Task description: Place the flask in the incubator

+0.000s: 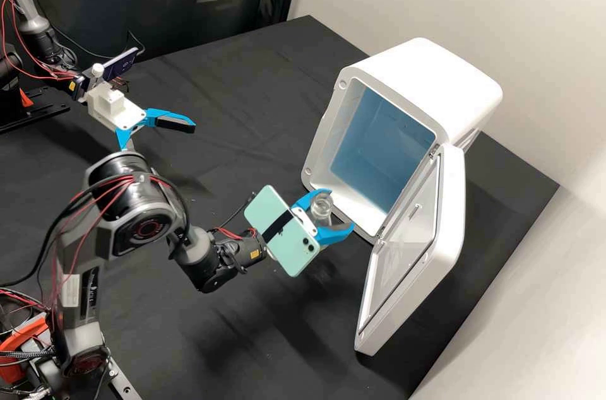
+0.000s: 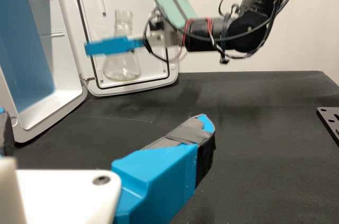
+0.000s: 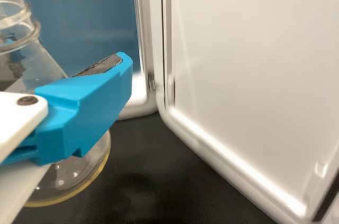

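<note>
Closest in, the right arm carries a mint-green phone strapped across its wrist, and just past it the right gripper has its blue fingers closed around the glass flask. From the high view the phone and fingers cover most of the glass. The left wrist view gives it side-on instead: the flask stands upright, pinched at the neck, in the air above the black bench.

The right wrist view comes in tight. One finger lies across the flask, the round base shows below it, and the neck runs off the edge. Whether anything is inside the glass, I cannot tell.

Next comes the door, swung wide open beside the flask. Behind that is the white incubator with its blue cavity. The flask hangs just outside the opening's lower rim, not inside.

Farther back across the bench, the left gripper hovers with its fingers spread wide and nothing between them. Its own view cuts off one finger almost entirely.
</note>
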You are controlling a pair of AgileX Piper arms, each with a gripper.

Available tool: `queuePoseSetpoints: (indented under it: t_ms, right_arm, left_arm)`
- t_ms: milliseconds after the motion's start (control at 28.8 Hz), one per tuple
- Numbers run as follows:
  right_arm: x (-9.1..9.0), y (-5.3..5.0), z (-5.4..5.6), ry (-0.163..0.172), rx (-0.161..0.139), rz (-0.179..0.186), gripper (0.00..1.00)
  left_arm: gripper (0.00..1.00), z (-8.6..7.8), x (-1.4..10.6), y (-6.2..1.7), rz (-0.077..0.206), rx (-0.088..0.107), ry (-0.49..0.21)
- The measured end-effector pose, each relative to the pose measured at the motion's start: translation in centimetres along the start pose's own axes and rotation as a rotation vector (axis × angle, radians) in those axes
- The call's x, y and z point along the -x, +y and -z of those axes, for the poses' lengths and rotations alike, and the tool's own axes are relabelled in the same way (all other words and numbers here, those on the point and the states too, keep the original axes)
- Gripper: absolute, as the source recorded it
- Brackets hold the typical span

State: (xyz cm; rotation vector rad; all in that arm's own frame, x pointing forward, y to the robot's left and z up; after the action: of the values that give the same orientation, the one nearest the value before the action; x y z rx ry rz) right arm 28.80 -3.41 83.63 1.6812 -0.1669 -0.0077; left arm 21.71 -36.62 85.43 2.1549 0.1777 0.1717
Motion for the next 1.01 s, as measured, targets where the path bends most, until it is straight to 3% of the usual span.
queuePoseSetpoints:
  t_ms: [69, 173, 382, 555, 867, 1006]
  right_arm:
    - [0.0, 0.7, 1.0, 0.036, 0.002, -0.023, 0.0]
    - [-0.2, 1.0, 1.7, 0.061, -0.001, -0.039, 0.0]
    - [-1.8, 0.6, 3.5, 0.068, -0.008, -0.004, 0.0]
    - [-4.8, 0.1, 4.7, 0.036, -0.018, 0.005, 0.0]
    - [-11.5, -0.6, 6.1, -0.058, 0.041, 0.016, 0.0]
    - [-13.3, -0.3, 6.2, -0.087, 0.042, 0.007, 0.0]
  left_arm:
    - [1.0, 0.0, 0.0, 0.0, 0.0, 0.0, 0.0]
    - [1.0, 0.0, 0.0, 0.0, 0.0, 0.0, 0.0]
    - [1.0, 0.0, 0.0, 0.0, 0.0, 0.0, 0.0]
    - [1.0, 0.0, 0.0, 0.0, 0.0, 0.0, 0.0]
    - [1.0, -0.1, 0.0, -0.02, 0.001, -0.001, -0.007]
    - [1.0, -0.3, -0.1, -0.05, 0.003, -0.001, -0.014]
